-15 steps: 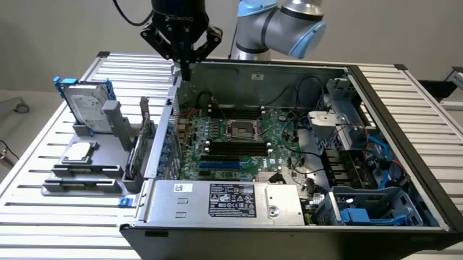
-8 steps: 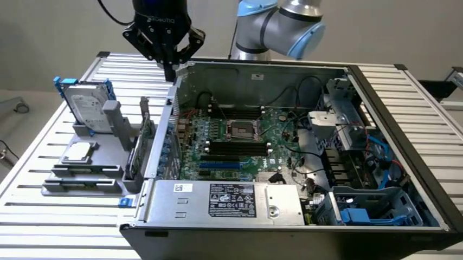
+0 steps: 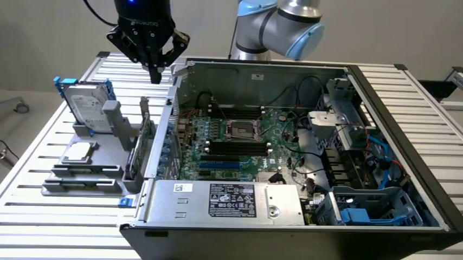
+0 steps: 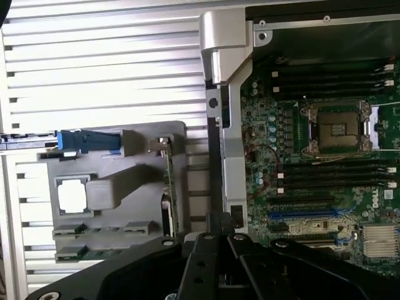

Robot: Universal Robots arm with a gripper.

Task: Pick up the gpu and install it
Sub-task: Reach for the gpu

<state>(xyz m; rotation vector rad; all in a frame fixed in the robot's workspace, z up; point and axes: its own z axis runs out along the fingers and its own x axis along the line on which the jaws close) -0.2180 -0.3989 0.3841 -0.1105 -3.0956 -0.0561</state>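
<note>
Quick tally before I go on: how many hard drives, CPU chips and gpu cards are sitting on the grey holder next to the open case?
Hard drive: 1
CPU chip: 1
gpu: 1
Total: 3, all on the grey holder

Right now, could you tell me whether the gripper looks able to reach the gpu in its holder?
Probably yes: the gripper hangs in open air above the gpu, which stands on edge in the grey holder beside the computer case, its top edge uncovered. The jaws are shut.
</note>
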